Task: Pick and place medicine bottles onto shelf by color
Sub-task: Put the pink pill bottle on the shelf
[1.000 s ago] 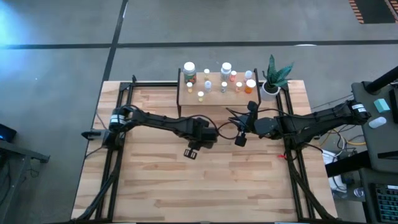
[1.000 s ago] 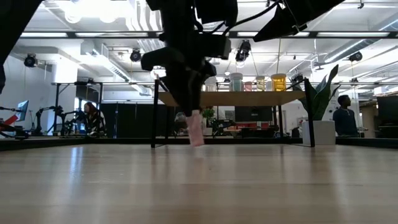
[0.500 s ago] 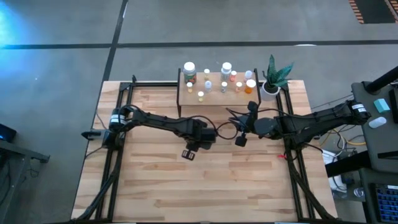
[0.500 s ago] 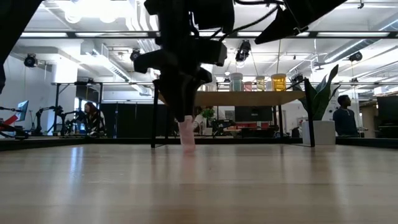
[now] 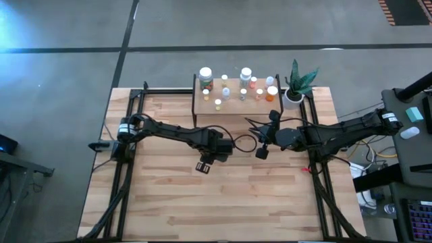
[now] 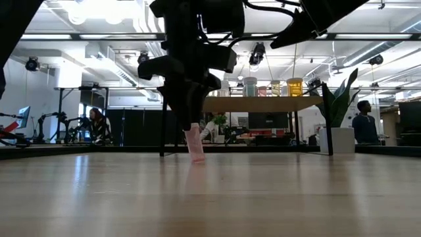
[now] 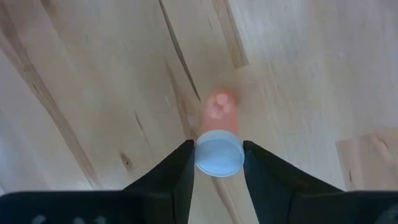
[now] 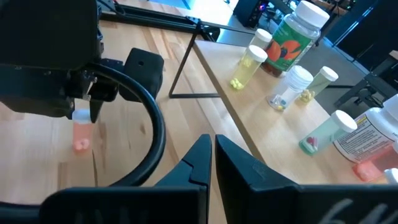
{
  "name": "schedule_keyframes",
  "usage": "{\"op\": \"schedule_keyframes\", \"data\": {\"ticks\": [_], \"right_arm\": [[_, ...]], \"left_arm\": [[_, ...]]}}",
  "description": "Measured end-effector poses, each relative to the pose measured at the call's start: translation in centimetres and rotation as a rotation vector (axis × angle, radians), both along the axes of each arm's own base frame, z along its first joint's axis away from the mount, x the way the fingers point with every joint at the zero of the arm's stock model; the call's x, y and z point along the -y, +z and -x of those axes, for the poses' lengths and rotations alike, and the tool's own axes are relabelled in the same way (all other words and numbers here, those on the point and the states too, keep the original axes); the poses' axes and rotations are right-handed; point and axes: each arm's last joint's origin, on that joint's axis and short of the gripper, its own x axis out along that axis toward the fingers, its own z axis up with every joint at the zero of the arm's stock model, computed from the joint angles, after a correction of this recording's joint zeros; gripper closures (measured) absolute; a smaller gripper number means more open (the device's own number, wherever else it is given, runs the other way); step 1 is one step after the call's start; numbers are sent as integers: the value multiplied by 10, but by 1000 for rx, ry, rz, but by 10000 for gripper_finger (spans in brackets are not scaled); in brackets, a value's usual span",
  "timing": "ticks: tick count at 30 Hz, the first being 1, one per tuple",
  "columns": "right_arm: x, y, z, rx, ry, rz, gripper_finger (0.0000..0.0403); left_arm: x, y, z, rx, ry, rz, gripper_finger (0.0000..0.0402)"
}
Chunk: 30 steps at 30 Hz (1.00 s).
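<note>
The high view looks straight down on a wood-plank table (image 5: 223, 196) that stands on a grey floor. At the far edge of the table stands the small light-wood shelf (image 5: 233, 108). On it are the medicine bottles (image 5: 239, 84) with white caps; a larger one stands at the shelf's left end and an orange one (image 5: 272, 92) at its right end. Just beside the shelf, on the right, is a white pot with a green plant (image 5: 295, 86). The left arm reaches from the left side to the middle of the table, and the left gripper (image 5: 203, 166) points down over the planks. The right arm comes from the right side, and the right gripper (image 5: 260, 152) is near the left one, in front of the shelf.
</note>
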Motion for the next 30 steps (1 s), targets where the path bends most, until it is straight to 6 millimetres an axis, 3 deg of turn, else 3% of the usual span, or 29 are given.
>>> {"op": "schedule_keyframes", "data": {"ticks": [12, 16, 24, 30], "right_arm": [[0, 0, 0, -7, 2, 6, 390], [0, 0, 0, -9, 3, 8, 390], [0, -2, 1, -26, 5, 16, 390], [-1, -12, -6, 65, 107, 19, 390]], "left_arm": [[0, 7, -5, 31, -4, 4, 229], [0, 24, 1, 61, -2, 5, 220], [-1, 72, 48, 234, 60, 70, 219], [0, 76, 102, 554, 54, 229, 241]]}}
